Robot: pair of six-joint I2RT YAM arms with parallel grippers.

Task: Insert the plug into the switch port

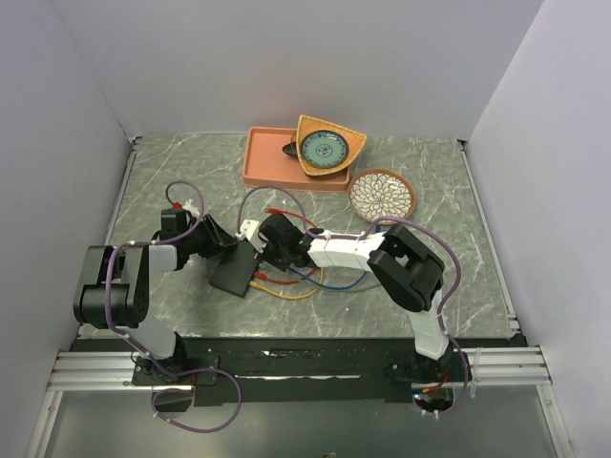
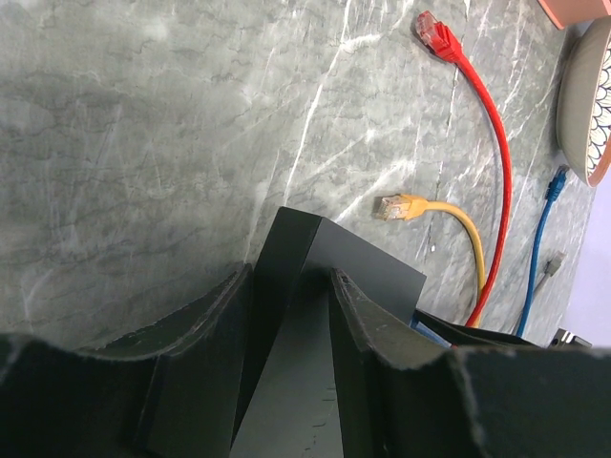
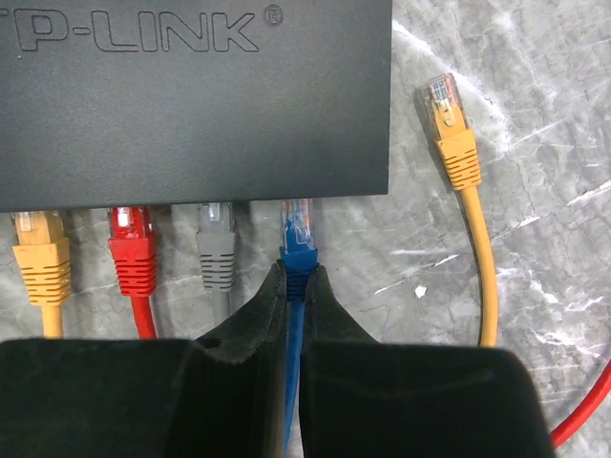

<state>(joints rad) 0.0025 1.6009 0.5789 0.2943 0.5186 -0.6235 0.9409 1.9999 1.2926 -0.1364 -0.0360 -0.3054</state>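
Observation:
The switch (image 3: 191, 95) is a flat black box marked TP-LINK, lying at centre-left of the table (image 1: 234, 274). My left gripper (image 2: 291, 281) is part open around one of its corners (image 2: 372, 267), a finger on each side. My right gripper (image 3: 298, 277) is shut on the ribbed boot of the blue plug (image 3: 297, 229). The plug's clear tip reaches the switch's port edge; how deep it sits is hidden. To its left, a yellow plug (image 3: 40, 253), a red plug (image 3: 131, 250) and a grey plug (image 3: 216, 246) sit in ports.
A loose yellow plug (image 3: 449, 124) lies to the right of the switch, and a loose red plug (image 2: 434, 29) lies farther off. Cables loop on the table (image 1: 296, 286). At the back stand a salmon-pink tray (image 1: 267, 170), a bowl (image 1: 329, 148) and a patterned plate (image 1: 382, 196).

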